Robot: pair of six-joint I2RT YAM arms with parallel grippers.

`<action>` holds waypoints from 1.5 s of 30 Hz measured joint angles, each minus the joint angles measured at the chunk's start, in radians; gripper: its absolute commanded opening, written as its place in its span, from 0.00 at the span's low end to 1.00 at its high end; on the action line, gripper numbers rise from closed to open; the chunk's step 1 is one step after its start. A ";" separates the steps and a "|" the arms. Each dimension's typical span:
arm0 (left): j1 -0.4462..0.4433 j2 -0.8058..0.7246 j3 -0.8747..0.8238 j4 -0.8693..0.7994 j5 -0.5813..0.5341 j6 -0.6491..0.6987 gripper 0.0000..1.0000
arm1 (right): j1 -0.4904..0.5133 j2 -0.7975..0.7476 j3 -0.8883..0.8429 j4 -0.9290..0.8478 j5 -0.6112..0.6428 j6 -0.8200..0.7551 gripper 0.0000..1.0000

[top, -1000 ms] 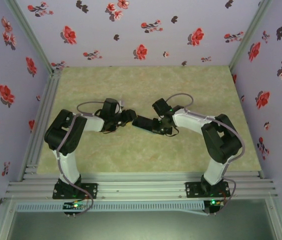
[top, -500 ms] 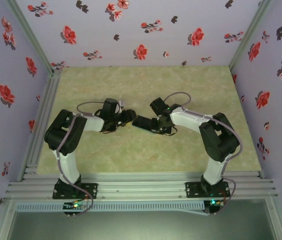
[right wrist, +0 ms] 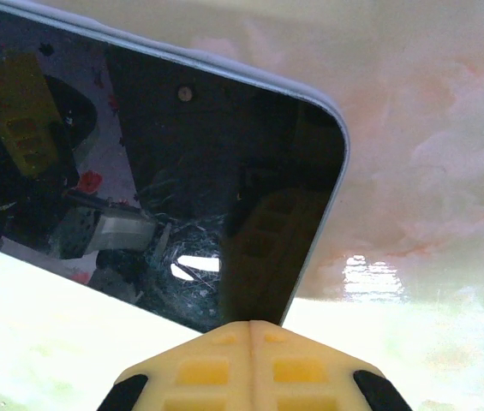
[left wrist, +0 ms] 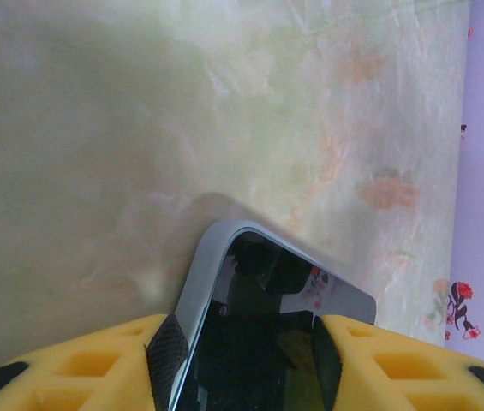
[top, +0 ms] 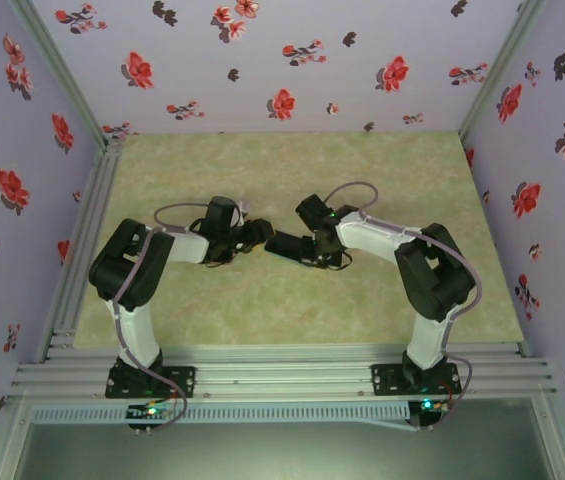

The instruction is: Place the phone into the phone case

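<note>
Marbled green desk (top: pixel 262 170) lying below: left pincer (left wrist: pixel 246 347) gripping phone (left wrist: pixel 267 295) by sides, grey phone case (left wrist: pixel 200 278) hugging visible corner; right pincer (right wrist: pixel 250 334) closed, tips meeting phone edge. Seating likely nearly done; final pressing remaining.

Soft even light, glare on the phone (right wrist: pixel 156 171), close fingers (right wrist: pixel 224 347) blurred

Phone (right wrist: pixel 182 171) screen glossy glass w/ cracks; tabletop (left wrist: pixel 96 128) matt, smooth; left tool fingers (left wrist: pixel 396 360) matt plastic.
</note>
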 measured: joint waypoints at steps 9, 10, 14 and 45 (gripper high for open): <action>0.002 0.000 0.000 -0.001 0.000 0.000 0.50 | 0.013 0.013 0.011 -0.007 0.018 0.000 0.00; 0.002 0.000 0.000 -0.001 0.000 0.000 0.50 | 0.014 0.013 0.011 -0.007 0.020 0.000 0.00; 0.002 -0.001 0.000 -0.002 0.000 0.000 0.50 | 0.016 0.014 0.013 -0.008 0.024 0.000 0.00; 0.006 -0.024 -0.006 -0.057 0.000 0.011 0.50 | 0.026 0.018 0.011 -0.004 0.040 0.008 0.00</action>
